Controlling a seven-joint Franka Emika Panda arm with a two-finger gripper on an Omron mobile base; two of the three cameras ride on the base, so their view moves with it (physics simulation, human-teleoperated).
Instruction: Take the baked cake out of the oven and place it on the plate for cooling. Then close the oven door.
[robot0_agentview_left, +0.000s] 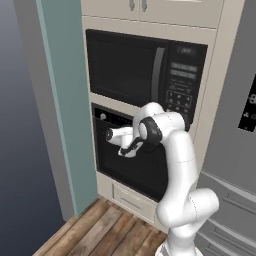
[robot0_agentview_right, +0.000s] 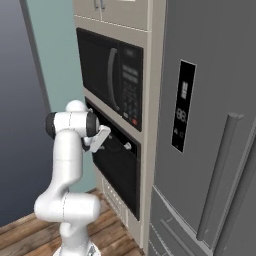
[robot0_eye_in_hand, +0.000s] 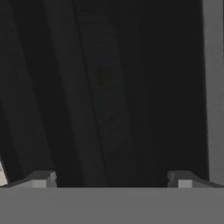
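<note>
Two spread tool fingertips close against the oven door.

The oven door stands shut and upright, a flat black wall across the way in. The gripper, its fingers spread wide, is pressed up near the dark door face with little room ahead. Above, the microwave closes things off; the fridge hems in the right. Wooden floor below lies open.
</note>
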